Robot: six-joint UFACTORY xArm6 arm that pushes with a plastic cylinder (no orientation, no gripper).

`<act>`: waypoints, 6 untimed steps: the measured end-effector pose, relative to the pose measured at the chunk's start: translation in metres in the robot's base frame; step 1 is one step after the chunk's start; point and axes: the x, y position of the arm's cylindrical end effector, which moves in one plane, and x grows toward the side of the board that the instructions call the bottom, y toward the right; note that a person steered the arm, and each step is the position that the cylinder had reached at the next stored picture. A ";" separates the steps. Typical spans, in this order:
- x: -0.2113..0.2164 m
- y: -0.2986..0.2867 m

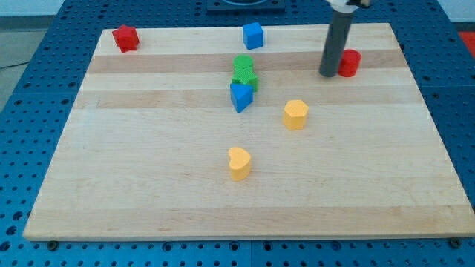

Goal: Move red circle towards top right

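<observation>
The red circle is a short red cylinder near the view's top right of the wooden board. My tip rests on the board just left of the red circle, touching or almost touching its left side. The dark rod rises from the tip to the view's top edge and hides part of the circle's left edge.
A red star-like block sits at the top left. A blue cube is at top centre. Two green blocks stand above a blue triangle. A yellow hexagon and a yellow heart lie lower.
</observation>
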 end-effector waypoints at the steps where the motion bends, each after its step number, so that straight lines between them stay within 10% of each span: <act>1: 0.000 0.012; 6: -0.015 0.088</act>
